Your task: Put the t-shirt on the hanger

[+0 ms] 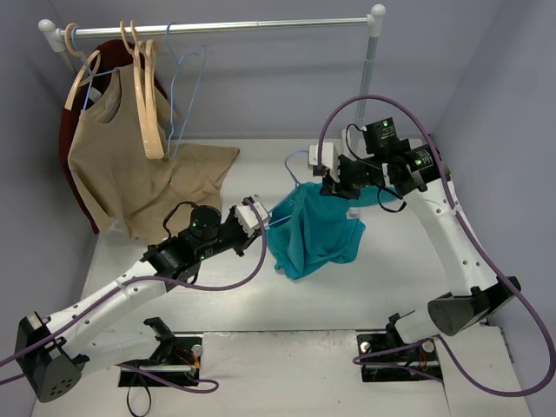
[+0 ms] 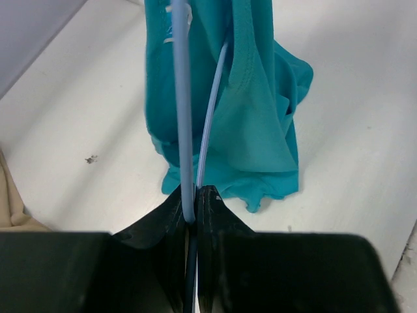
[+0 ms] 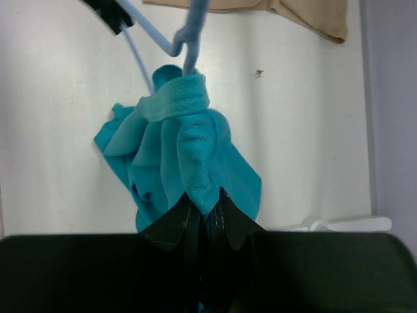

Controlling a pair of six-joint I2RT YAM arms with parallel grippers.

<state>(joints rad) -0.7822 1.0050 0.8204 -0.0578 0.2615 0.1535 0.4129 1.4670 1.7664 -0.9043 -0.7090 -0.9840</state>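
Observation:
The teal t-shirt (image 1: 314, 233) hangs bunched above the middle of the table, its lower folds touching the surface. My right gripper (image 1: 331, 185) is shut on a fold near its collar (image 3: 195, 156). The light-blue wire hanger (image 1: 296, 171) runs through the shirt; its hook shows above the collar (image 3: 192, 29). My left gripper (image 1: 259, 217) is shut on one end of the hanger's wire (image 2: 184, 130), left of the shirt (image 2: 251, 111). In the right wrist view the left fingertips (image 3: 111, 13) show at the top left.
A clothes rail (image 1: 217, 26) spans the back, carrying a tan sleeveless top (image 1: 117, 148), wooden hangers (image 1: 148, 95) and spare blue wire hangers (image 1: 184, 87). A tan cloth (image 1: 204, 169) lies on the table at back left. Grey walls stand on both sides.

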